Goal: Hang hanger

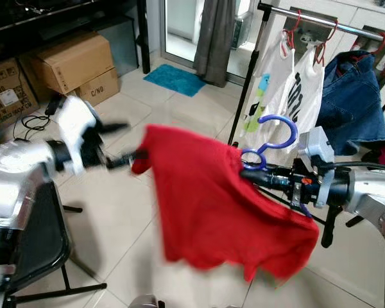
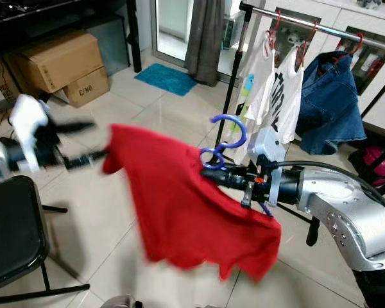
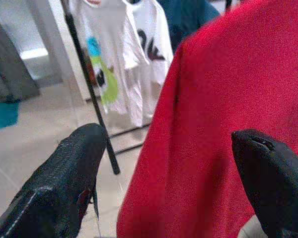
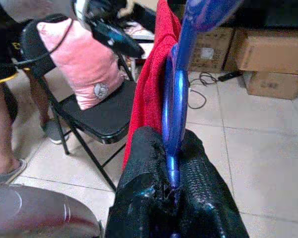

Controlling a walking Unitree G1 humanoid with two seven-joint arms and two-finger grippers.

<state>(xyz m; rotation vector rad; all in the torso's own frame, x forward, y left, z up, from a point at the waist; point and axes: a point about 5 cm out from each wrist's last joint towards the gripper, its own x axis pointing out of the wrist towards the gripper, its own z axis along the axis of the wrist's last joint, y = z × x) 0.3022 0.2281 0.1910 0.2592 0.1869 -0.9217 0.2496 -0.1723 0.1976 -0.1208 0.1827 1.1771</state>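
Holding the blue hanger (image 1: 269, 144) pinched in its right gripper (image 2: 228, 174), red shirt (image 1: 212, 199) draped on it, the robot stands short of the clothes rail (image 1: 327, 22). The left gripper (image 1: 119, 144), fingers spread, hovers beside the shirt. Hanging remains.

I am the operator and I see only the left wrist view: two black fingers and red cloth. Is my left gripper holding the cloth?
Observer: No. The left gripper is open beside the red shirt.
Operator: What holds the shirt up?
Observer: It hangs on a blue hanger, clamped by the right gripper.
Operator: Where is the rail?
Observer: The clothes rack stands behind the right gripper, with white shirts hanging.
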